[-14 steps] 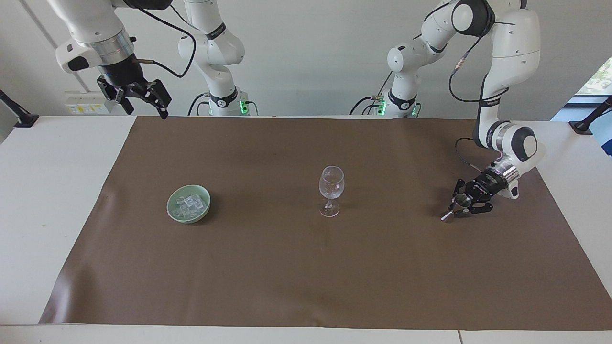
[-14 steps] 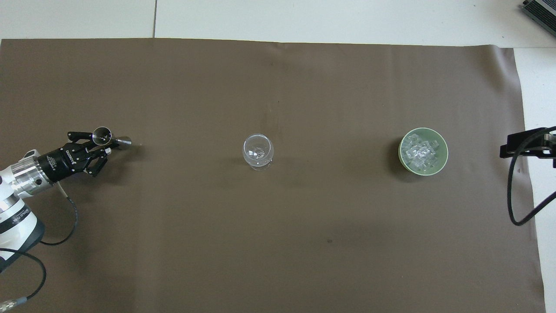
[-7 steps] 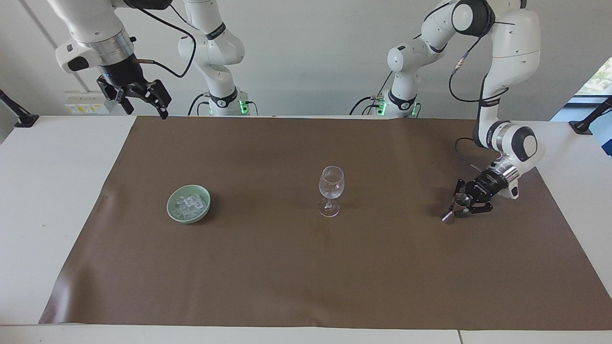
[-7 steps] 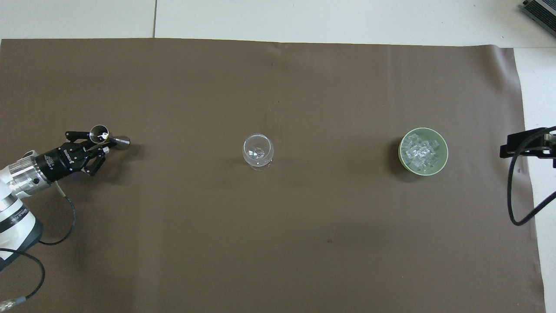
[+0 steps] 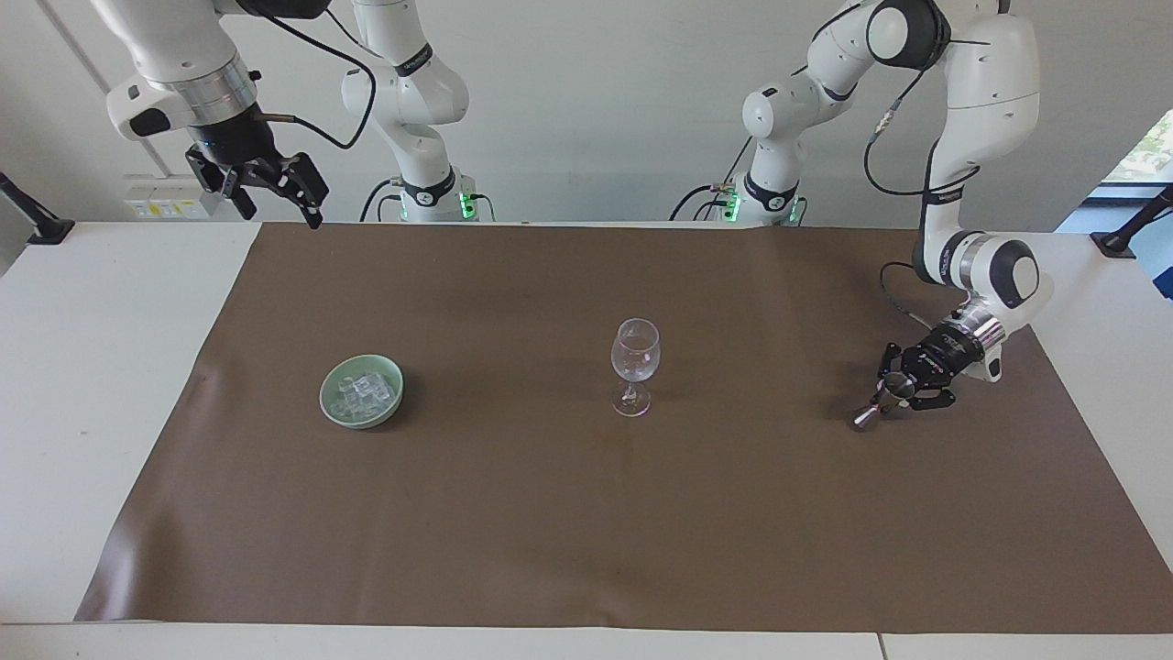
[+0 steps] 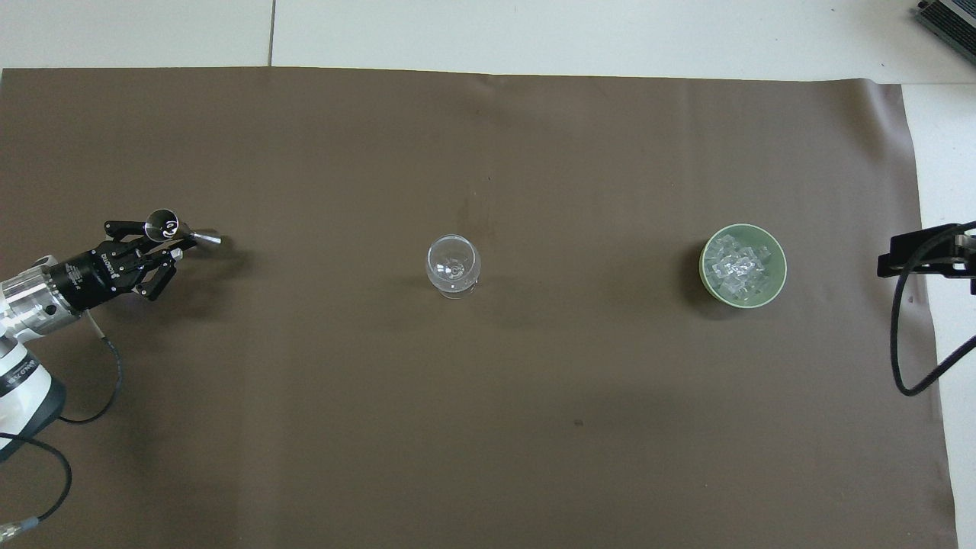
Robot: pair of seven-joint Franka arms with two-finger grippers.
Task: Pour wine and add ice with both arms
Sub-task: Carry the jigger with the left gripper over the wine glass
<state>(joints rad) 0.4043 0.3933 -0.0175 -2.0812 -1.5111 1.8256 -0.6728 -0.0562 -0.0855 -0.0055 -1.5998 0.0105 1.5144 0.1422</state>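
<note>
Gripping a small silver metal jigger (image 5: 878, 400) at the left arm's end of the brown mat (image 5: 586, 513), left gripper (image 5: 903, 390) is clamping it tilted. Clear stemmed wine glass (image 5: 634, 365) is standing mid-mat. Right gripper (image 5: 275, 188) is waiting, fingers spread, empty, above the mat's edge; clear ice cubes (image 5: 362, 392) are lying in the pale green bowl (image 5: 361, 415).

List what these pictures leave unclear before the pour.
- Metal jigger in the left gripper: its contents are too small to see in either view.
- Wine glass: any liquid in it cannot be told.
- Right gripper: cut off by the overhead view's edge.
- Ice in the green bowl: clear cubes overlap, uncountable.
</note>
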